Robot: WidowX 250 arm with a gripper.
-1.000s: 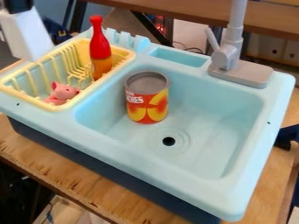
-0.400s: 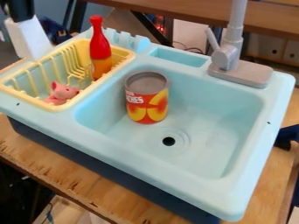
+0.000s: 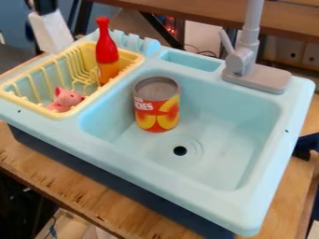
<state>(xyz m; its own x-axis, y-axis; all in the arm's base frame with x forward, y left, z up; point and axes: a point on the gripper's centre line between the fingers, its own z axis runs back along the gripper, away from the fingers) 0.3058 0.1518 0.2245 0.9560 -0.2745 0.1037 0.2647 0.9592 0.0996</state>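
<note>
Fingers [image 3: 44, 6] clamped on white block [image 3: 51, 31]; both shifted rightward in view, nearer red-orange bottle [image 3: 107, 50] than before.

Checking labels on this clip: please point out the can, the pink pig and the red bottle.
can [image 3: 157, 108]: camera view, front label
pink pig [image 3: 66, 99]: camera view, head
red bottle [image 3: 107, 49]: camera view, upper body

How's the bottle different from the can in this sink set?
The bottle is slim with a narrow neck, while the can is wide and straight-sided. The bottle is red above orange; the can has a grey top and a patterned label. The bottle is in the rack, the can in the basin. Both stand upright and show red.
</note>
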